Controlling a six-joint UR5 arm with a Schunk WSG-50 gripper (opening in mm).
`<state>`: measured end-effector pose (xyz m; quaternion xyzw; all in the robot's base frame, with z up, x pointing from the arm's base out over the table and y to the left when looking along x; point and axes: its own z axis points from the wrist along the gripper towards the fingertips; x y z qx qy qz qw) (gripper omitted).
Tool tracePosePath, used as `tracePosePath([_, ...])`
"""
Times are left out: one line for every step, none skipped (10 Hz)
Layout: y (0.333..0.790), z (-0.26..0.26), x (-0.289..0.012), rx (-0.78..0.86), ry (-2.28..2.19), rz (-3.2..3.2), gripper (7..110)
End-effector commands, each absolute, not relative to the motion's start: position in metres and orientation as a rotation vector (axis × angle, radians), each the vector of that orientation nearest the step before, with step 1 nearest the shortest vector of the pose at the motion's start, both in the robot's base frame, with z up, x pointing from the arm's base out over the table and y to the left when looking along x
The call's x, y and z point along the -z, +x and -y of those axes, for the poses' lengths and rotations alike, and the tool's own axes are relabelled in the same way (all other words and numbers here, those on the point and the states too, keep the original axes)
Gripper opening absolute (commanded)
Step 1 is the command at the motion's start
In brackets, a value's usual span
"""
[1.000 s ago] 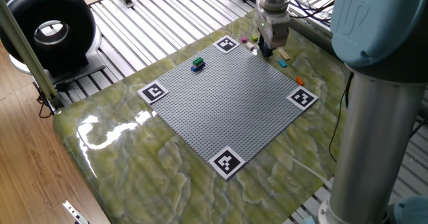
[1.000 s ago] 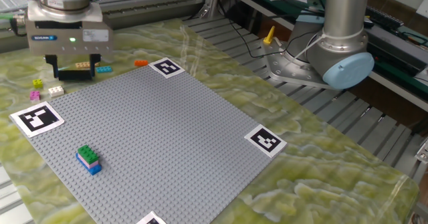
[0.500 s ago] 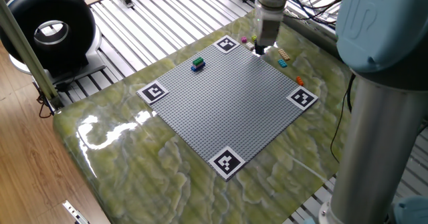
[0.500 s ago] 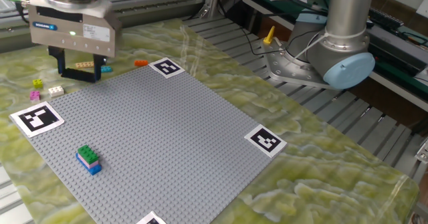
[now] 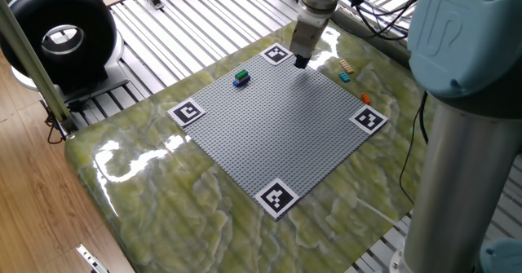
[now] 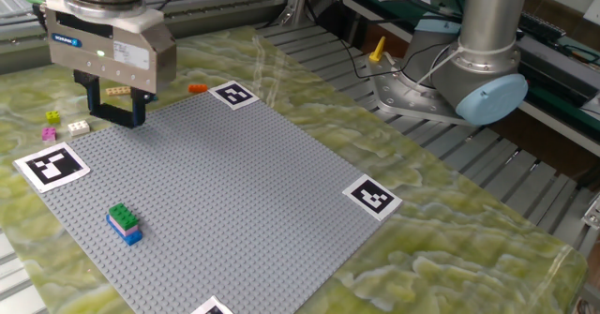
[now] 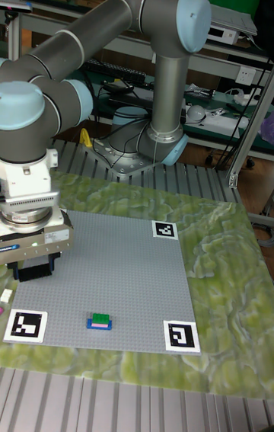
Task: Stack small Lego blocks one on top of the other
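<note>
My gripper (image 5: 300, 62) (image 6: 114, 119) (image 7: 34, 273) hangs just above the far corner of the grey baseplate (image 5: 277, 134). Its fingers look shut on a small dark blue Lego block, which shows as a dark bar between the fingertips. A short stack (image 5: 241, 78) (image 6: 124, 222) (image 7: 100, 321) stands on the baseplate, a green block on top of a pink one on a blue one, well apart from the gripper. Loose blocks lie off the plate: tan (image 6: 117, 91), orange (image 6: 197, 88), cyan (image 5: 345, 77), yellow-green (image 6: 52, 116), pink (image 6: 49, 133) and white (image 6: 78, 126).
Black-and-white marker tags (image 6: 52, 165) (image 6: 234, 95) (image 6: 372, 198) sit at the baseplate's corners. The arm's base (image 6: 469, 70) stands beyond the table edge. A black round fan-like device (image 5: 57, 37) sits off the table at the far left of one fixed view.
The gripper has lifted away from the loose blocks beside the plate and moved over the baseplate's corner, toward the stack. The stack and loose blocks have not moved.
</note>
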<state>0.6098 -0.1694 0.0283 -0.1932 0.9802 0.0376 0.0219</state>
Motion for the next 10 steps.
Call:
tracePosePath([0.613,0.177,-0.027,-0.073,-0.425,-3.086,7])
tracePosePath([0.613,0.179,-0.026,-0.062,-0.390,-3.094,7])
tracePosePath([0.611,0.188,-0.026,-0.008,-0.382,-3.106,7])
tracePosePath([0.609,0.201,-0.026,0.071,-0.425,-3.116,7])
tracePosePath([0.605,0.205,-0.027,0.092,-0.436,-3.132,7])
tracePosePath([0.604,0.206,-0.027,0.101,-0.436,-3.137,7])
tracePosePath([0.607,0.207,-0.027,0.105,-0.438,-3.126,7])
tracePosePath([0.612,0.206,-0.027,0.102,-0.419,-3.106,7])
tracePosePath([0.618,0.203,-0.027,0.087,-0.389,-3.087,7])
tracePosePath([0.621,0.198,-0.027,0.063,-0.385,-3.074,7])
